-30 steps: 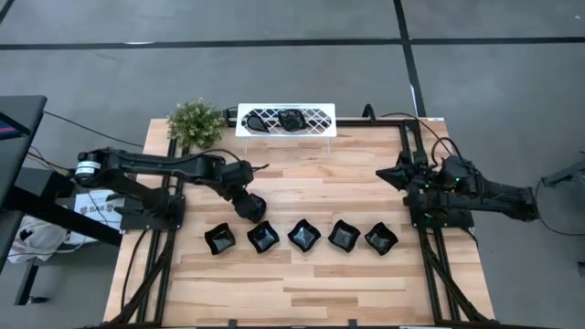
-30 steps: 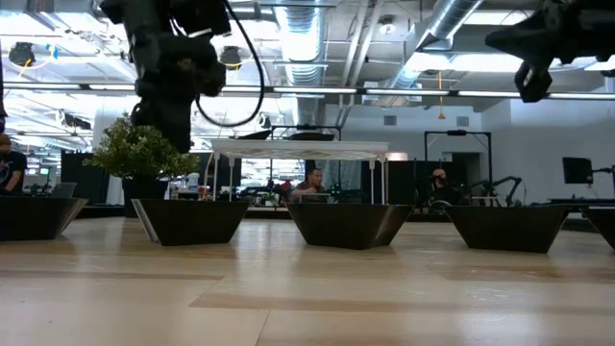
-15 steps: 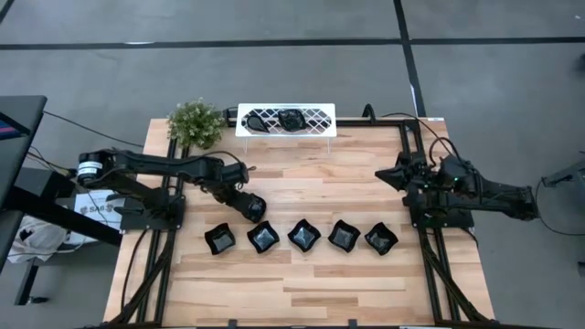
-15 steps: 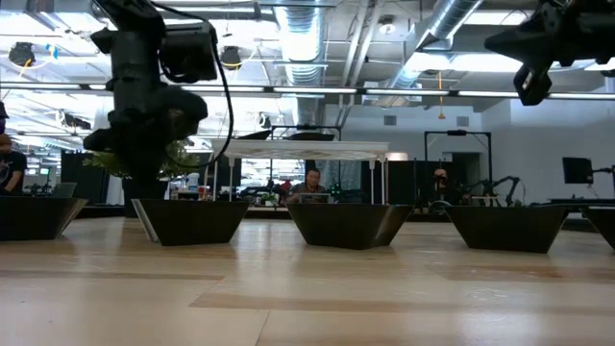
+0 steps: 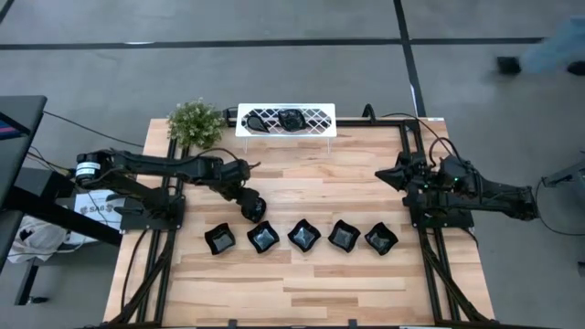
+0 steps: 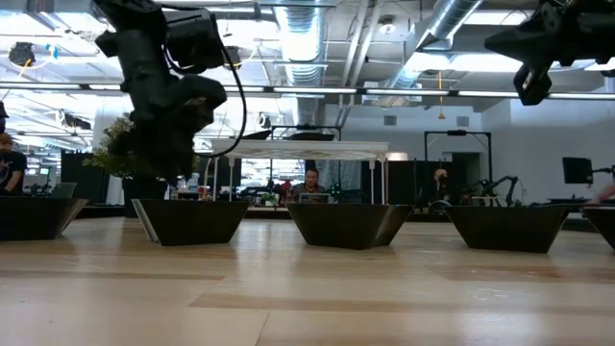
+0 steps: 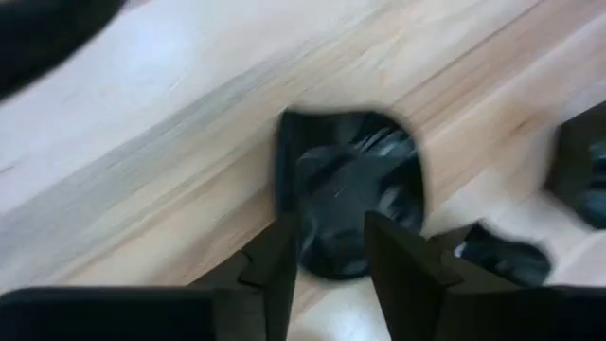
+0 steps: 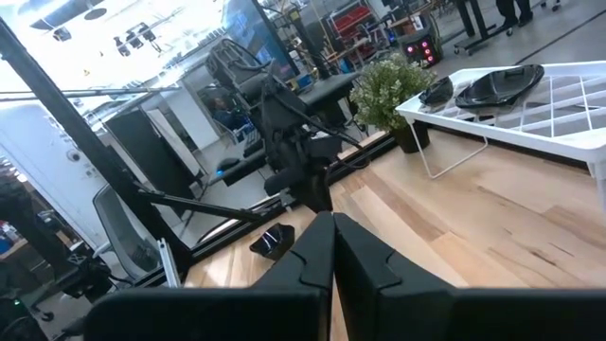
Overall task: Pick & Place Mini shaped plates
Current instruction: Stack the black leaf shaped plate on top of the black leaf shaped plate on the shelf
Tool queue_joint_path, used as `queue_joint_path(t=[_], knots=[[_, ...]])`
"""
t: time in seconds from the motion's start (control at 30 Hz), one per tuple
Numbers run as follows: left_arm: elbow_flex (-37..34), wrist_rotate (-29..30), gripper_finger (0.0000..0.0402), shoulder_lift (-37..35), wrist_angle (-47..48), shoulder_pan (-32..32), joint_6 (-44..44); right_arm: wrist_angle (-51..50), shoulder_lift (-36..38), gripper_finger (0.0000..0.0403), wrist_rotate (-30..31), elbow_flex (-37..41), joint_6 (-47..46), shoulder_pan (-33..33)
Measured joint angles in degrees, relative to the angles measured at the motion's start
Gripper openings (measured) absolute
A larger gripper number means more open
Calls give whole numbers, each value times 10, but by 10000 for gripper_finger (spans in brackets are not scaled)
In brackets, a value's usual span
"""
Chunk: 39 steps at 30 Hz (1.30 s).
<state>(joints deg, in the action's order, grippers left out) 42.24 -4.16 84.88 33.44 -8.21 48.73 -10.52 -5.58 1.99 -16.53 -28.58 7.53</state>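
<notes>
- Now the left gripper (image 5: 252,208) hovers just above the second wavy-edged plate (image 5: 262,238) in the row, fingers (image 7: 279,275) parted a little and holding nothing (lined up astride its rim, I'd guess).
- Right gripper (image 5: 395,173) waits shut, well off to the side.

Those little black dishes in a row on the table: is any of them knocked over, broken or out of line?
Nothing stands out. The five black dishes sit upright and evenly spaced in one row on the wooden table. Two more lie on the white rack. The left gripper hovers just behind the row.
</notes>
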Motion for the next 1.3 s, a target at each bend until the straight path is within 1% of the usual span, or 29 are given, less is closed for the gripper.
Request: queue_joint_path(t=[0.1,0.27,0.43,0.57,0.83,0.9,1.1,1.2,1.3], knots=[[-22,1,133,0,-58,-2,13,0,0,1,0,0,0,0],[-45,1,136,0,-57,-17,40,0,0,1,0,0,-12,0],[-65,7,136,3,-69,-28,43,0,0,1,0,0,-15,0],[-67,7,136,5,-93,-26,43,0,0,1,0,0,-15,0],[-68,-9,136,48,-104,-26,43,0,0,1,0,-1,-15,0],[-68,-22,136,60,-109,-26,43,0,0,1,0,-1,-15,0],[-68,-23,135,64,-115,-26,43,0,0,1,0,-1,-15,0],[-68,-17,118,64,-116,-26,43,0,0,1,0,-1,-15,0],[-68,-16,84,64,-118,-26,43,0,0,1,0,-1,-15,0]])
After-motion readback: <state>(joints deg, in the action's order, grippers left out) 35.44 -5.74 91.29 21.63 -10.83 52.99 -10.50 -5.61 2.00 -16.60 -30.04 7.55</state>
